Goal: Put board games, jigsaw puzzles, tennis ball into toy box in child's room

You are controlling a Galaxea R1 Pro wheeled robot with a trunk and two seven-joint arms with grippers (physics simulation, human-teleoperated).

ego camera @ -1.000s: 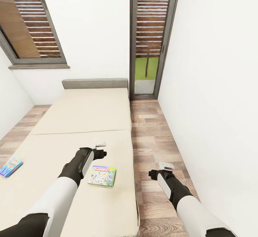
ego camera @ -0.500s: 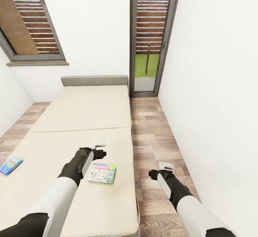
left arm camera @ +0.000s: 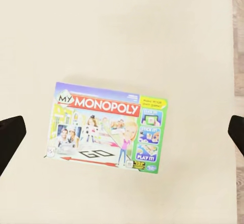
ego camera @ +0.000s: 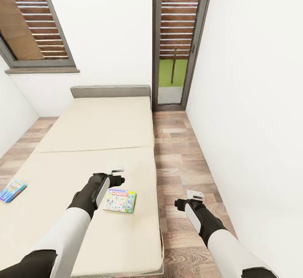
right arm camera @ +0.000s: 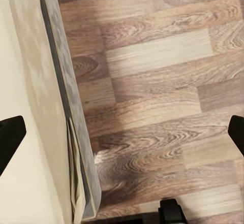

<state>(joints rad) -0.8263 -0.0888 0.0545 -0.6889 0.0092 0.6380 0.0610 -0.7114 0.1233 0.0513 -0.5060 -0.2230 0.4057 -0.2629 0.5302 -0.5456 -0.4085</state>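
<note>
A: What's on the bed (ego camera: pixel 97 135)?

B: Two board games. The Monopoly box (ego camera: pixel 120 200) lies flat on the beige mattress near its right edge. It is a flat rectangle, pale with a green stripe down one end, a red "MONOPOLY" banner across a purple top band, and cartoon figures over a drawn board below.

A: And the other one?

B: A small blue box (ego camera: pixel 12 190) with bright print, flat at the far left of the mattress, well apart from the first.

A: Where are the arms?

B: The left gripper (ego camera: pixel 116 175) hangs over the mattress just beside the Monopoly box, not touching it. In the left wrist view the box (left arm camera: pixel 109 134) sits between the two dark fingertips (left arm camera: pixel 10 141), which stand wide apart and hold nothing.

A: The right one?

B: The right gripper (ego camera: pixel 191 199) is over the plank floor (ego camera: pixel 181 164) beside the bed. Its wrist view shows the bed's grey frame edge (right arm camera: pixel 68 107) and the floor, fingertips (right arm camera: pixel 11 140) spread wide, empty.
</note>
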